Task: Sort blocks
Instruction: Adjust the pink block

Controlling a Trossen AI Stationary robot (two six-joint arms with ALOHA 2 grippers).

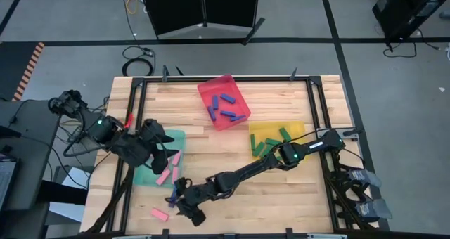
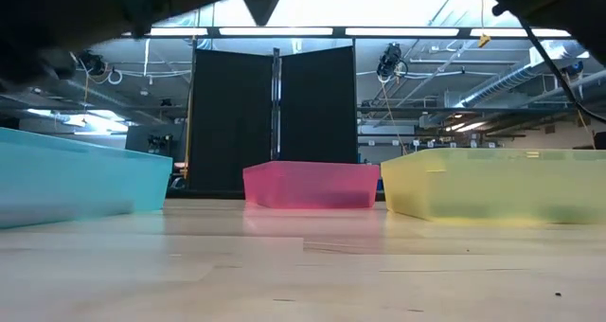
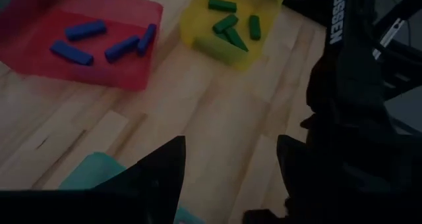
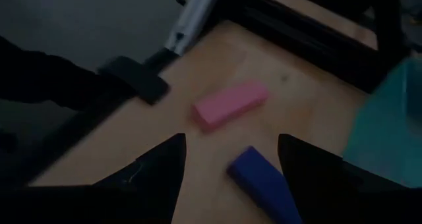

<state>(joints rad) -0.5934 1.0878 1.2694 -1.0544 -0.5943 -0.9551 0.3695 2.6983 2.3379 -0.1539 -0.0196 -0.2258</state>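
My right gripper is open, low over the table's near left part. A blue-purple block lies flat on the wood between its fingers. A pink block lies just beyond it, near the table's near edge. My left gripper is open and hovers over the teal tray, where a few pink blocks lie. Several blue-purple blocks rest in the red tray. Several dark green blocks rest in the yellow tray.
The right arm stretches slantwise across the table from its right side to the near left. In the low view the teal tray, red tray and yellow tray stand in a row. Bare wood lies between the trays and the near edge.
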